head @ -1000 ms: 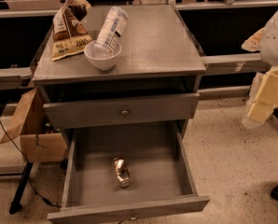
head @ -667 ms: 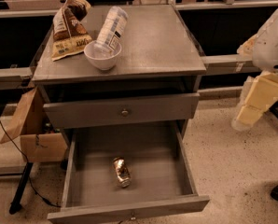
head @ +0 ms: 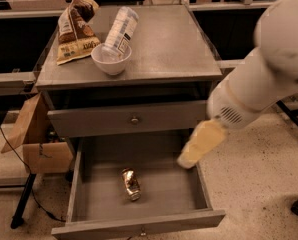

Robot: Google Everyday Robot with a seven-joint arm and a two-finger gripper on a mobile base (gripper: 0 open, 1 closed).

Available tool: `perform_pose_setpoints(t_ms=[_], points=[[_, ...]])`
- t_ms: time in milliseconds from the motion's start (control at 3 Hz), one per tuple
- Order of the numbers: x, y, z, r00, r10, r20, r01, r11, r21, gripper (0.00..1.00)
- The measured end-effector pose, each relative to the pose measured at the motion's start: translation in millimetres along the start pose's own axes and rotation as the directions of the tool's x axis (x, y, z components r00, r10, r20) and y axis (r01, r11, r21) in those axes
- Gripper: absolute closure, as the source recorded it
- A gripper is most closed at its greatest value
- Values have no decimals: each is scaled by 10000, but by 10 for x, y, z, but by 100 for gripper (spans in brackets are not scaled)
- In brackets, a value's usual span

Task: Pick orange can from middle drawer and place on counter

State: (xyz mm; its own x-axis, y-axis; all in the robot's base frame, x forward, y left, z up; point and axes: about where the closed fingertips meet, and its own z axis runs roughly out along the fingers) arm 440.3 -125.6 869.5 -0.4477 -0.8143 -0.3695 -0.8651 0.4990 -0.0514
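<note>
Since a moment ago the white arm (head: 259,84) has swung in from the right edge, and its gripper (head: 188,160) now hangs over the right side of the open drawer, blurred with motion. Whether it is spread or closed I cannot tell.

The orange can (head: 131,184) lies on its side on the floor of the middle drawer (head: 161,199), a little left of centre, with the gripper well apart to its right. Its long axis runs near to far, with the far end leaning slightly left. It is a shiny gold-orange metal cylinder with paler ends, and no writing on it can be read.

The drawer is a plain grey tray with low side walls, pulled fully out toward the near side, with a flat front and a tiny knob. Above it is a slightly open grey drawer front (head: 89,121) with a small round knob (head: 134,119).

The counter (head: 174,44) is a flat, matte grey slab with a thin edge. At its left stand a white bowl (head: 111,59), a clear plastic bottle (head: 120,31) resting tilted in the bowl (its label has dark print, too small to read), and a crumpled brown and yellow snack bag (head: 75,31) whose lettering is also illegible.

A cardboard box (head: 44,156) sits on the floor to the left of the cabinet, and the floor (head: 259,194) to the right is pale and speckled.
</note>
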Motion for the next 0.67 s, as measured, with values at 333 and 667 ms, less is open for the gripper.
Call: perform_pose_setpoints(t_ms=[333,667], points=[[-157,361,926,9840,1766,240,-1729,9787,-1106,0],[-358,615,1870,9355,3521,283,-3405,9202,-1931,0]])
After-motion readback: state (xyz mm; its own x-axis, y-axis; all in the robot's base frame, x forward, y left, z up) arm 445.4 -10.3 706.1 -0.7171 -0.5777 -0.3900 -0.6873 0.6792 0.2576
